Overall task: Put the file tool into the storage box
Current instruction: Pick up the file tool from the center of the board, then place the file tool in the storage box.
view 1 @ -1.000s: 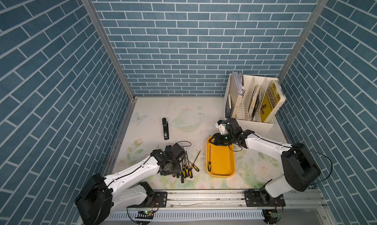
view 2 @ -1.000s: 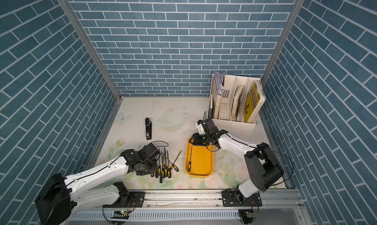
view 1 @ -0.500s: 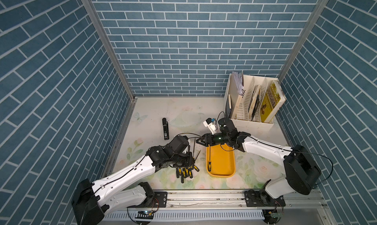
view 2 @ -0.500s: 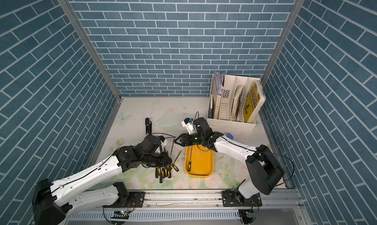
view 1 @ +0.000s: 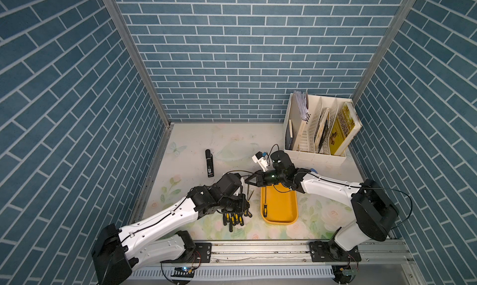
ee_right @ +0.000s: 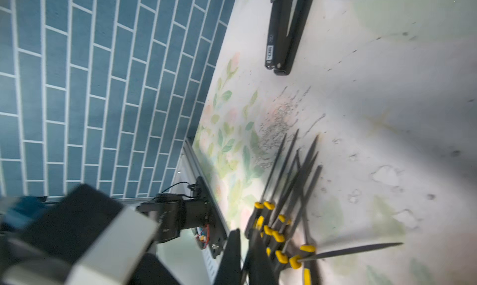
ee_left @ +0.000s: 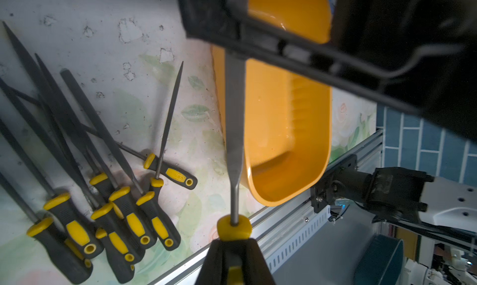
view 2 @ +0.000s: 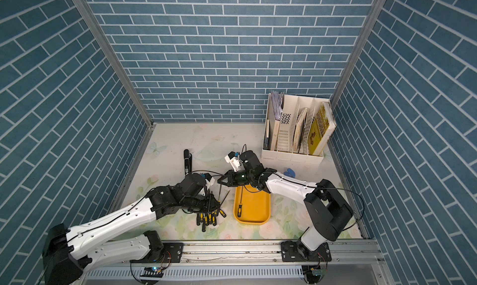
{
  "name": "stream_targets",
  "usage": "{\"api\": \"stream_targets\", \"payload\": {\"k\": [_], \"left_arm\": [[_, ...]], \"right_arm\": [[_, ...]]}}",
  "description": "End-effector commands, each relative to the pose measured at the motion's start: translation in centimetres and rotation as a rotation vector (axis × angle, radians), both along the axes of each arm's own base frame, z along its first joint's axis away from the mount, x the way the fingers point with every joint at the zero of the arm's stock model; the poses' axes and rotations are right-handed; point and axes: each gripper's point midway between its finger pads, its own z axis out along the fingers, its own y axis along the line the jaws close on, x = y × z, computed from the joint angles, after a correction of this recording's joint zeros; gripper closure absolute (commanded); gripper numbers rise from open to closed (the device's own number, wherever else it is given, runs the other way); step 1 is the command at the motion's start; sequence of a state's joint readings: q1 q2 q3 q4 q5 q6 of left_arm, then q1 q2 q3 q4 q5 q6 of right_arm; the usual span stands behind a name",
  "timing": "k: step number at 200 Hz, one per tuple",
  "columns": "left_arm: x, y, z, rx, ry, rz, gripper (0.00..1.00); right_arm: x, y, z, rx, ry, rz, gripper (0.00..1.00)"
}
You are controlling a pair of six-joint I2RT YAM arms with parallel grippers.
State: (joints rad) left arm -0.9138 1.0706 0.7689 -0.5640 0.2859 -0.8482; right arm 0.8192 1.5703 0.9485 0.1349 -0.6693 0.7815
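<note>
A file tool [ee_left: 235,116] with a black and yellow handle is held upright above the table, just left of the storage box [view 1: 280,222], a shallow yellow-orange tray. My left gripper [view 1: 244,203] [ee_left: 233,241] is shut on its handle. My right gripper [view 1: 249,183] [ee_right: 245,234] reaches in from the right and is shut on the grey blade [view 2: 220,192] higher up. One file [view 1: 263,206] lies in the tray along its left wall. Several more files [view 1: 236,218] [ee_left: 111,206] lie in a pile on the table below my left gripper.
A black stapler-like bar [view 1: 209,163] lies at the left of the table. A tall white book rack [view 1: 320,131] stands at the back right. A small blue object [view 2: 289,172] lies behind my right forearm. The metal rail [view 1: 258,250] runs along the front edge.
My left arm has lifted a file off the pile and carried it up and to the right. My right gripper has swung left from above the tray and shut on the blade.
</note>
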Motion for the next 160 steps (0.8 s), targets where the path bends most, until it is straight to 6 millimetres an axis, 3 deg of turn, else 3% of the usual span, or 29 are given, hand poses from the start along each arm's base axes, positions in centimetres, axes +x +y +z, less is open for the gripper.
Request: {"api": "stream_targets", "payload": {"k": [1,11,14,45,65,107,160], "left_arm": [[0.7,0.3,1.1,-0.006,-0.046,0.031,0.28],[1.2,0.9,1.3,0.016,-0.06,0.064,0.03],[1.3,1.1,1.3,0.025,-0.063,0.074,0.0],[1.8,3.6,0.1,0.133,-0.069,0.159,0.0],[1.8,5.0,-0.7,0.176,-0.069,0.208,0.0],[2.0,5.8,-1.2,0.179,-0.076,0.259,0.0],[1.4,6.4,-3.1,0.202,-0.042,0.269,0.0]], "right_arm": [[0.7,-1.7,-1.3,-0.102,-0.09,-0.005,1.0],[1.5,-3.1,-1.7,-0.156,-0.098,-0.034,1.0],[1.8,-3.6,-1.8,-0.172,-0.098,-0.045,1.0],[5.2,-9.8,-3.2,-0.306,-0.078,-0.153,1.0],[6.1,-11.9,-4.6,-0.386,-0.072,-0.171,1.0],[6.3,-11.6,-7.2,-0.389,-0.024,-0.172,1.0],[4.6,-10.9,-9.9,-0.349,0.063,-0.183,1.0]]}}
